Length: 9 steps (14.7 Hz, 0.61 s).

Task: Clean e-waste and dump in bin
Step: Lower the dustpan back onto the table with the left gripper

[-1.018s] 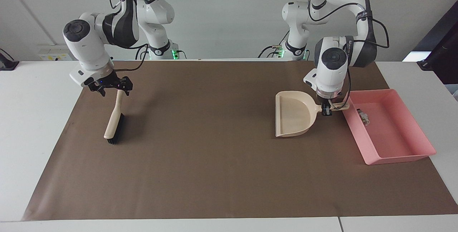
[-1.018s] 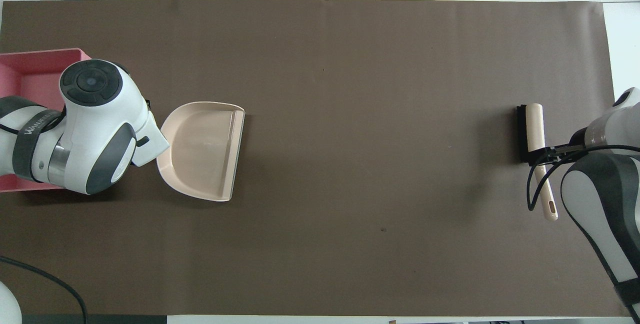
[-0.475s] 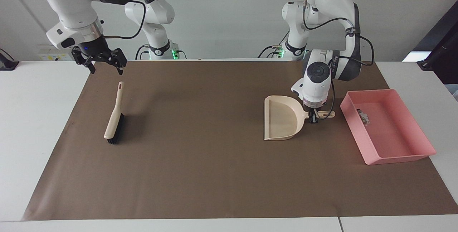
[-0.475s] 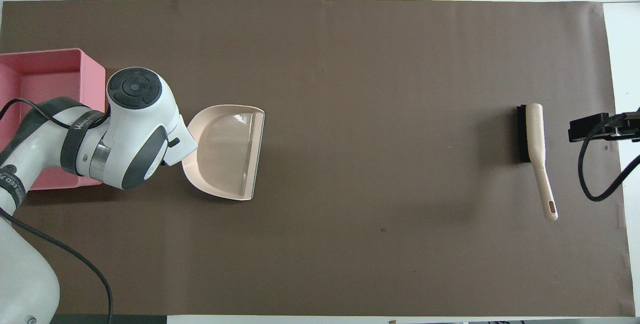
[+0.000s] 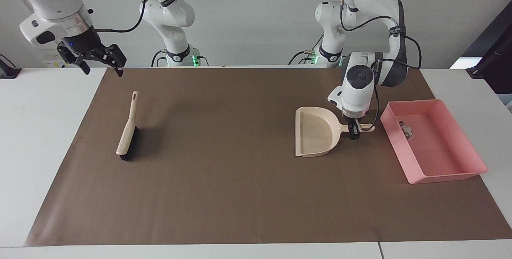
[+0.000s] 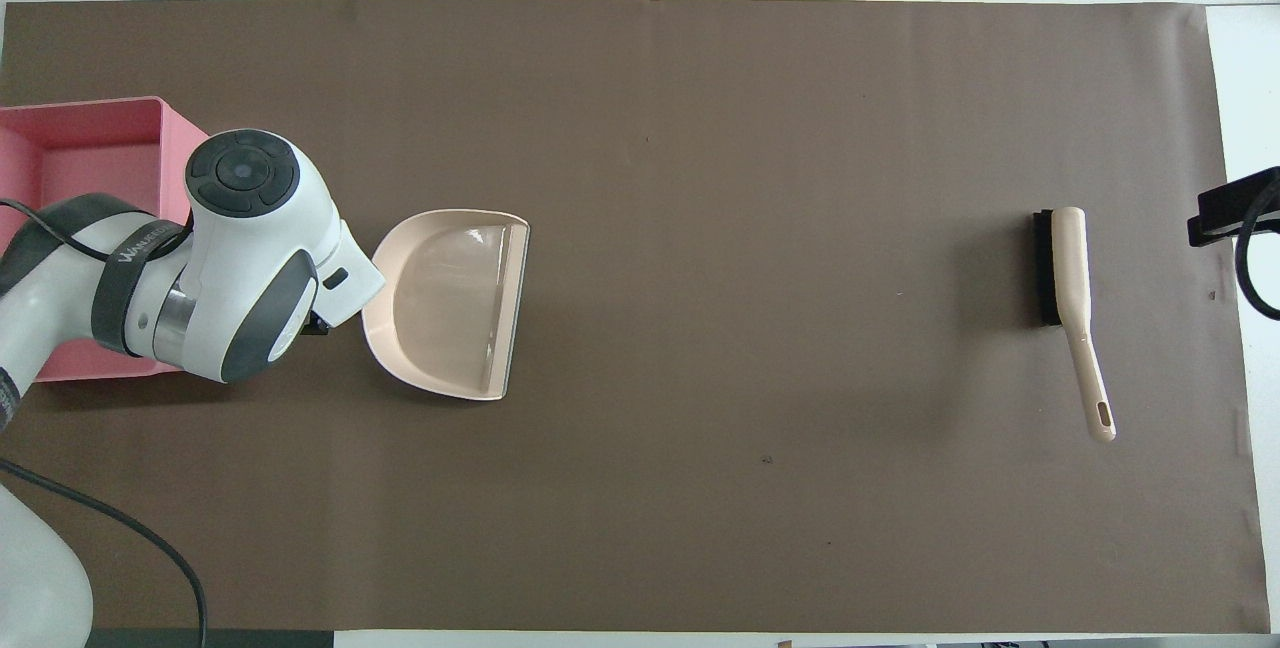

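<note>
Looking at the counter (image 5: 48, 139) w/ its brown paper mat (image 5: 248, 195), I'm reading the dumping as done: the e-waste (image 5: 406, 130), small pale bits w/ a dark piece beside them, is lying inside the shallow pink rectangular plastic bin (image 5: 448, 177) at the left arm's end, close to the bin wall nearest the dustpan. I can't separate the two pieces cleanly.

The left claw (image 5: 353, 132) is sitting low on the handle of the cream plastic dustpan (image 5: 314, 137), which is resting flat on the mat just beside the bin, pan mouth pointing toward the right arm's end, handle pointing at the bin. Whether that claw is clenched on the handle or already released, I can't tell.

The right claw (image 5: 100, 64) is hanging up in the air over the mat edge at the right arm's end, fingers spread, holding nothing. The cream-handled hand brush w/ black bristles (image 5: 128, 137) is lying on the mat below it, long axis running toward/away from the robots, handle end nearer the robots.

My guess for next: the left claw lifts straight up; the bin is close, so clearance matters.

Writing: small lettering on the left arm's dark wrist band (image 6: 130, 253), not legible to me.
</note>
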### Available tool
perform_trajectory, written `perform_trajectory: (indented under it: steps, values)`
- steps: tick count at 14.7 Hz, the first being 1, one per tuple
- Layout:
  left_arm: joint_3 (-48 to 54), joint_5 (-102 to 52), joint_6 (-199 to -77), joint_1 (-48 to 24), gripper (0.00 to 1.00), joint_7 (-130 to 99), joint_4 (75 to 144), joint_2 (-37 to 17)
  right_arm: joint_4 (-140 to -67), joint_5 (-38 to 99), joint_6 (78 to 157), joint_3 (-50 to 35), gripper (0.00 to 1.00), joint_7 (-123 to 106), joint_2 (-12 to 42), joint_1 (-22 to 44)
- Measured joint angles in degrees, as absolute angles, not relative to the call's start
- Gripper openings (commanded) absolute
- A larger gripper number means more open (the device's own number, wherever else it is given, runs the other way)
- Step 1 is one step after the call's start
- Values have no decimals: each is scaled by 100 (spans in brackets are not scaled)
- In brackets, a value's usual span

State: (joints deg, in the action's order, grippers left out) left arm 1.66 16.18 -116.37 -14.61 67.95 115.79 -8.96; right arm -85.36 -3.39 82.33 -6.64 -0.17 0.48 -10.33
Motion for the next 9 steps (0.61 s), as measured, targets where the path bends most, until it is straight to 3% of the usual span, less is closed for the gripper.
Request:
perform_trajectory:
  steps: [4, 9]
  values:
    - [102, 1617, -11128, -1186, 99, 5594, 11575, -364, -8568, -343, 8214, 481, 100, 361, -12, 195]
    - [78, 1602, -10943, -751, 99, 4396, 11582, 15, -8819, -343, 8076, 572, 100, 376, -135, 236]
